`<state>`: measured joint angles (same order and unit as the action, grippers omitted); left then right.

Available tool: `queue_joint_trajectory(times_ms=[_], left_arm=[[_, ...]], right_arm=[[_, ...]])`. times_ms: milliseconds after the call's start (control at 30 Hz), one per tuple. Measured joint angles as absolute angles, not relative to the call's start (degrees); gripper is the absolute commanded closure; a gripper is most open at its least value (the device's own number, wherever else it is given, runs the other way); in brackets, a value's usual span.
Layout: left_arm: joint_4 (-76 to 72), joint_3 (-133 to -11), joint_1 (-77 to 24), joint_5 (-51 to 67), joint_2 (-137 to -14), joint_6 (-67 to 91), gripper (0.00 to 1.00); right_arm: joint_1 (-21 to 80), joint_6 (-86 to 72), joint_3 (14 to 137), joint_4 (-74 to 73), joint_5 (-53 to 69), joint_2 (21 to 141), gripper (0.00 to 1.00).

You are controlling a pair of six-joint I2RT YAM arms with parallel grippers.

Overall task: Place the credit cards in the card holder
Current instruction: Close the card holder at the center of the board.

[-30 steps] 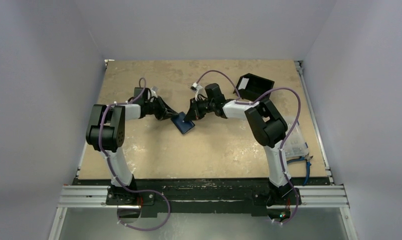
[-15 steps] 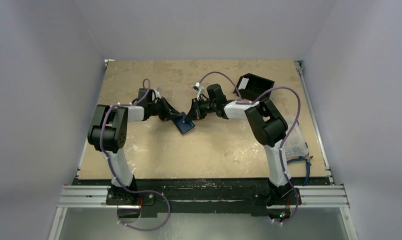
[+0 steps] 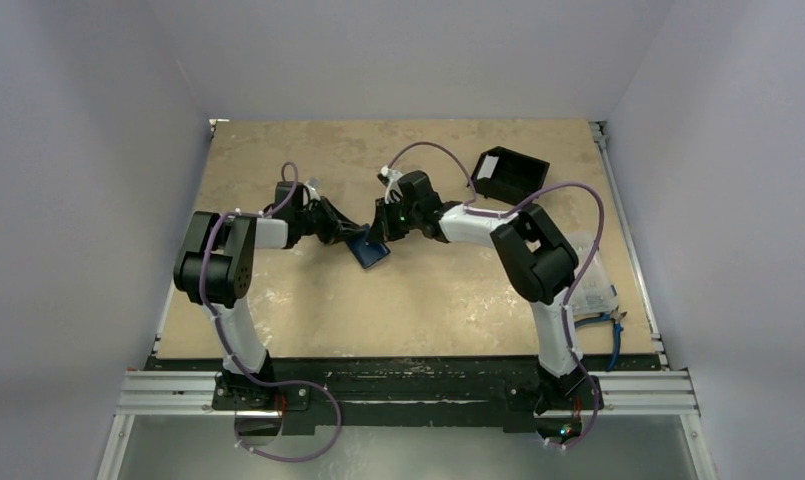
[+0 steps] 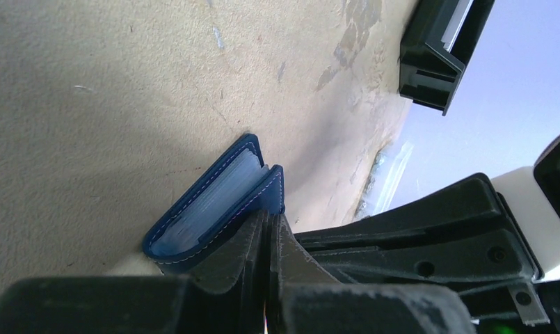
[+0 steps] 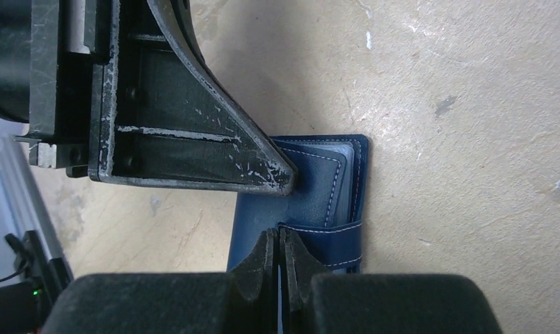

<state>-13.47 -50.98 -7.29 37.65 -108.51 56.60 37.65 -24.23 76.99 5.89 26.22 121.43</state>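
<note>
I see card holder [image 3: 369, 249] half-open on table [image 3: 308, 310], btw. both grippers. L gripper [image 4: 268, 223] fingers closed on its cover, pinching it. R gripper [image 5: 277, 240] pinches its flap edge.

One camera looks down from behind; both wrist cameras closely share the card holder [image 4: 214, 209].

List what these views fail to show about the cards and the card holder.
Cards: left wrist view shows pale layers inside the card holder; cards or pockets, unclear.
Top view: holder tiny, left gripper overlaps it.
Right wrist view: right gripper hides its near end.
</note>
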Motion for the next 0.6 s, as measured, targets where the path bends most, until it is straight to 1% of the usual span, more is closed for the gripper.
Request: queue_joint_trajectory(times_ms=[200,333,600], left_arm=[[-13.8,-50.8,-7.1,37.6,-108.5,57.0,1.00],[-13.5,-50.8,-6.9,38.0,-108.5,57.1,1.00],[-13.5,-50.7,-6.9,38.0,-108.5,57.1,1.00]], right_arm=[[41.6,-23.1,79.1,1.8,17.3,120.6,1.00],[44.4,-22.1,78.6,2.4,11.9,120.0,1.00],[44.5,-20.5,75.0,6.9,11.7,118.8,1.00]])
